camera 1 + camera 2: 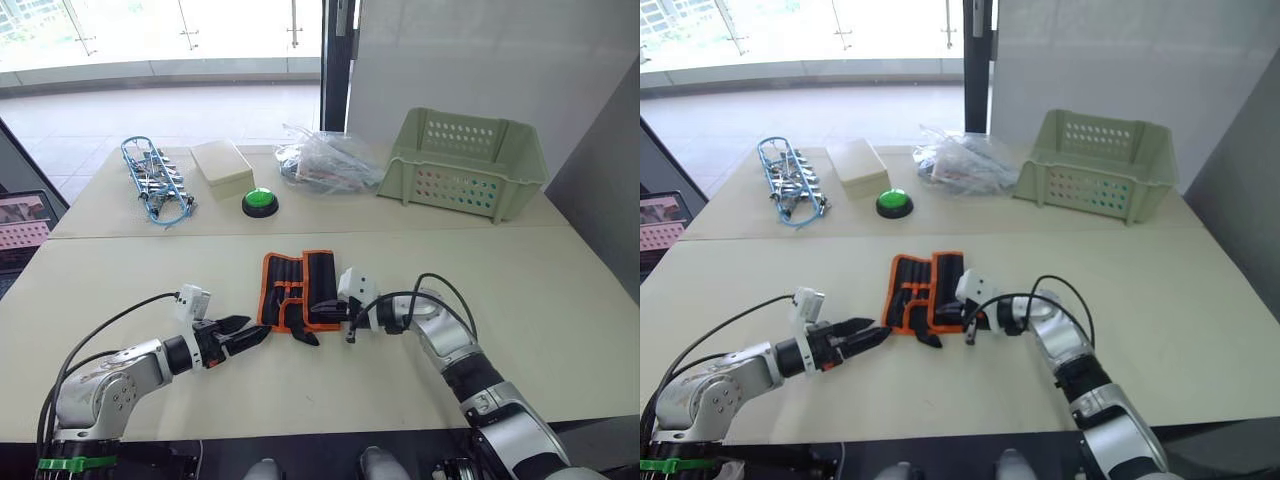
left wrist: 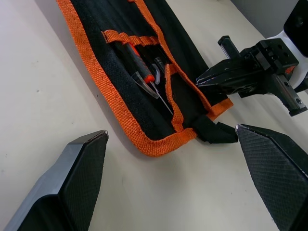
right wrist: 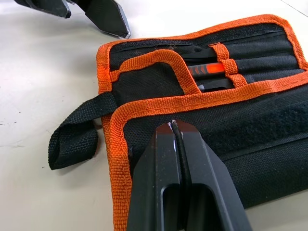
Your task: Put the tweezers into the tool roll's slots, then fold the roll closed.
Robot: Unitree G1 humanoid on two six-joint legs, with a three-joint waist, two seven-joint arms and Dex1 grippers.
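- Now we see the tool roll (image 1: 299,289) lying on the pale surface (image 1: 560,300), partly folded, with one orange-edged flap laid over its right side.
- We find our right tool (image 3: 177,132) clenched, fingers pressed together with nothing between them, the tips resting on that folded flap near its orange edge.
- We hold our left tool (image 2: 171,185) released, its two fingers spread wide, just beside the roll's near left corner and not touching it.
- Inside the roll's slots (image 2: 144,72) we can make out slim implements, one with an orange band; whether all are tweezers we cannot tell.
- We note the black strap (image 3: 74,139) looping out flat from the roll's near end.
- Farther back on the surface sit a green basket (image 1: 465,160), a green button (image 1: 259,201), a blue-wire bundle (image 1: 152,180) and a clear plastic bag (image 1: 325,160).
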